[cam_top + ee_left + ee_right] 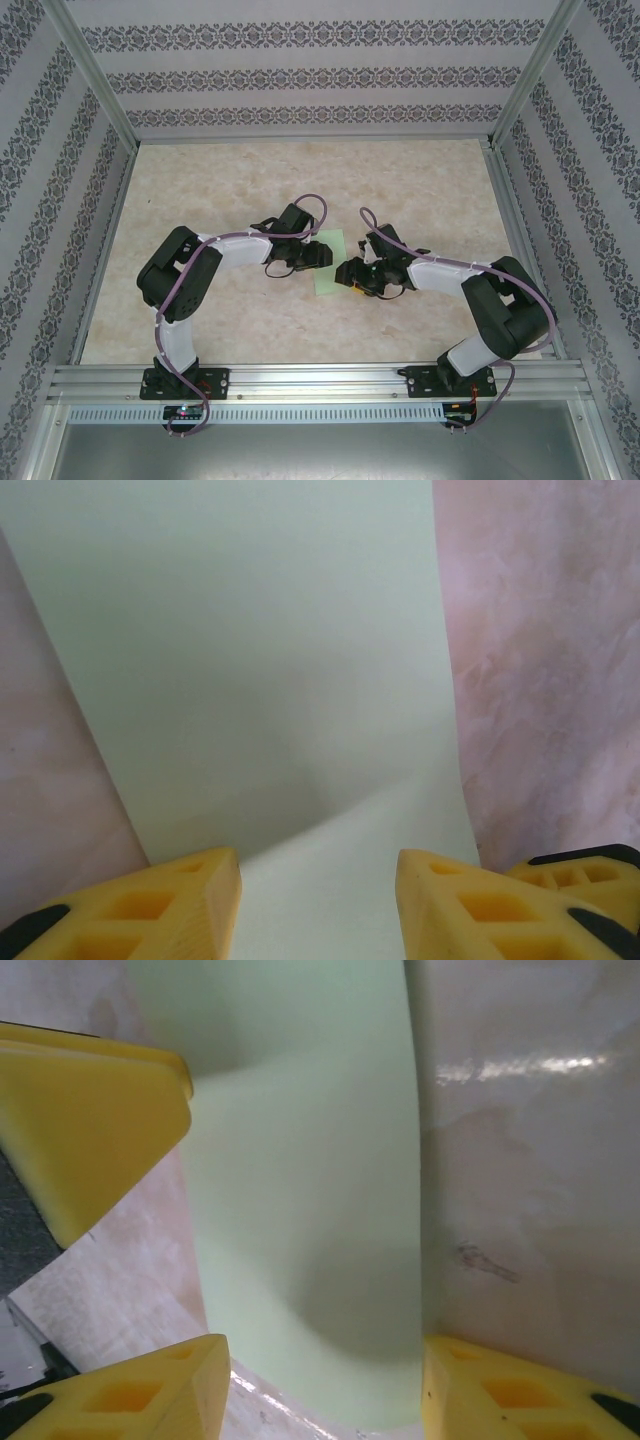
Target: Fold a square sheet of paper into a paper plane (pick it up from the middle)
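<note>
The sheet [328, 278] lies mid-table [420, 190], long axis near to far, directly between the grippers. The left gripper [320, 865] is at its left edge and the right gripper [325, 1355] at its right, equally close. Both have fingers apart, straddling the paper and pinching nothing. From above they overlap its side edges. Creases and finger contact are hard to make out.

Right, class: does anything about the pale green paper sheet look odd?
Yes: the thin pale green paper sheet isn't flat; it bows up off the beige marbled table, shadowed humps showing in both wrist views.
</note>
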